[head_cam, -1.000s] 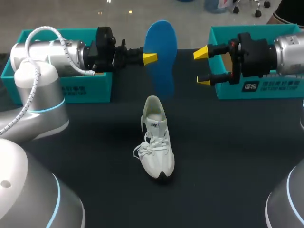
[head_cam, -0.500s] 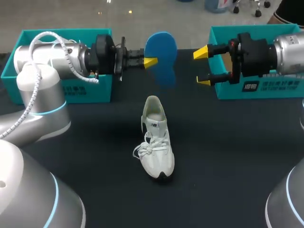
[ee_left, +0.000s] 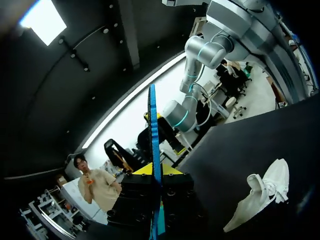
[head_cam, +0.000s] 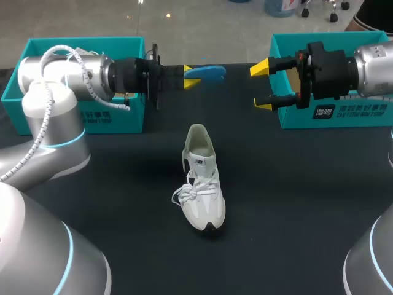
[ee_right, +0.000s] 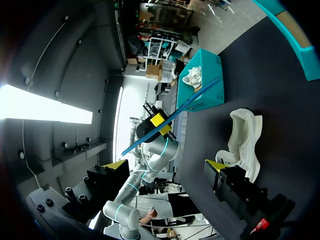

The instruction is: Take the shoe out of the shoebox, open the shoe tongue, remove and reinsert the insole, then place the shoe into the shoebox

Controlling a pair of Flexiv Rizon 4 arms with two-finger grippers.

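A white sneaker (head_cam: 202, 178) stands on the black table (head_cam: 295, 203), toe towards me; it also shows in the left wrist view (ee_left: 265, 192) and the right wrist view (ee_right: 245, 135). My left gripper (head_cam: 192, 70) is shut on the blue insole (head_cam: 207, 71), holding it in the air behind the shoe. The insole is tipped steeply on end there and shows as a thin edge between the fingers (ee_left: 152, 125). My right gripper (head_cam: 263, 86) hangs open and holds nothing, to the right of the insole, in front of the right shoebox (head_cam: 344, 114). From the right wrist, the insole (ee_right: 175, 115) appears as a slanted blue strip.
A teal shoebox (head_cam: 86, 117) stands at the back left under my left arm; the right wrist view shows another white shoe (ee_right: 192, 75) inside it. The second teal box's rim (ee_right: 290, 40) is beside my right gripper (ee_right: 165, 165). Bare table lies around the sneaker.
My left wrist has rotated, turning the insole from face-on in the head view to steeply on end. The right arm and the sneaker have not moved.
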